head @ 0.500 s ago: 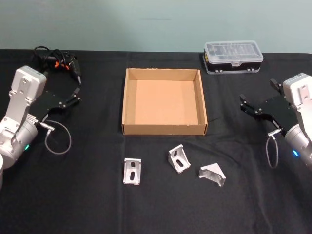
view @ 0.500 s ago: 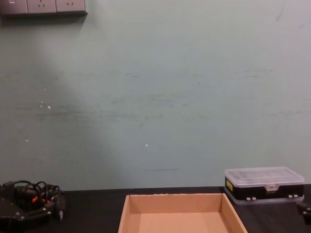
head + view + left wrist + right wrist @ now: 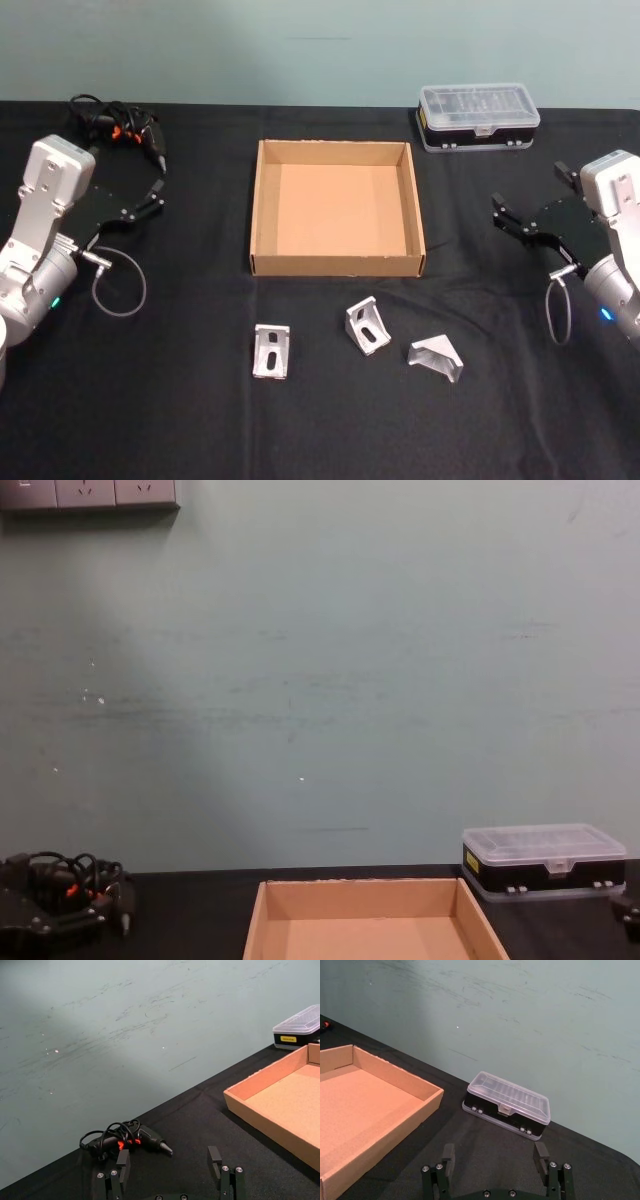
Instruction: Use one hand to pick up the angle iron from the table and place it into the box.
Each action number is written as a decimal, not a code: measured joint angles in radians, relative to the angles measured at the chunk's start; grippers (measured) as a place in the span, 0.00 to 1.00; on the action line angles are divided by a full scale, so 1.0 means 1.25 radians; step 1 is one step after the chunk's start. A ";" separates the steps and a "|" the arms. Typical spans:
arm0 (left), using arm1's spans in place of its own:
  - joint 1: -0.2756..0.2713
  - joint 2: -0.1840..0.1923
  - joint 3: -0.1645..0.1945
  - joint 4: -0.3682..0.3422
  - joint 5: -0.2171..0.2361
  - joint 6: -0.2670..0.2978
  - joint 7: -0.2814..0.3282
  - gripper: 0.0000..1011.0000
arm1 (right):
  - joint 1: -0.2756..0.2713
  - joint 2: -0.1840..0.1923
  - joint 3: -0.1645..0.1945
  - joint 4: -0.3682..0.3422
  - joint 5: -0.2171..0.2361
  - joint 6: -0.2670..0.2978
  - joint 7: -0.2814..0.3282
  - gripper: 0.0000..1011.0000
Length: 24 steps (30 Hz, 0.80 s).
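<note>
angle iron stock: 3 pcs on table (image 3: 150,400), near edge, loose row, none touching another. left angle iron (image 3: 271,351) lies w/ slotted face up. middle angle iron (image 3: 368,324) is the pc closest to box. right angle iron (image 3: 436,360) sits tilted, just beside middle pc.

box (image 3: 337,263): next row back, centre, nothing inside.

left gripper (image 3: 157,196): level w/ box, well apart on left side, fingers spread, holding nothing. right gripper (image 3: 499,216): same on right side, fingers spread, holding nothing.

far edge: organiser case (image 3: 478,116) behind box, to right; corded power tool (image 3: 125,128) far left.

status: 0 of 3 pcs in box. approach, grasp, lift, transfer, release all outstanding. judged: task at start.
</note>
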<state>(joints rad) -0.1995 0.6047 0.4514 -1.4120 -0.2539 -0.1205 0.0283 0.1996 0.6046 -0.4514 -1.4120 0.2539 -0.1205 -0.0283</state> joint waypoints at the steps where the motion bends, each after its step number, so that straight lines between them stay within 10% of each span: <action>1: 0.000 0.000 0.000 0.000 0.000 0.000 0.000 1.00 | 0.000 0.000 0.000 0.000 0.000 0.000 0.000 0.99; 24: 0.000 0.000 0.000 0.000 0.000 0.000 0.000 1.00 | 0.000 0.000 0.000 0.000 0.000 0.000 0.000 0.99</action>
<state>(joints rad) -0.1995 0.6047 0.4514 -1.4120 -0.2539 -0.1205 0.0283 0.1996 0.6047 -0.4514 -1.4119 0.2539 -0.1205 -0.0283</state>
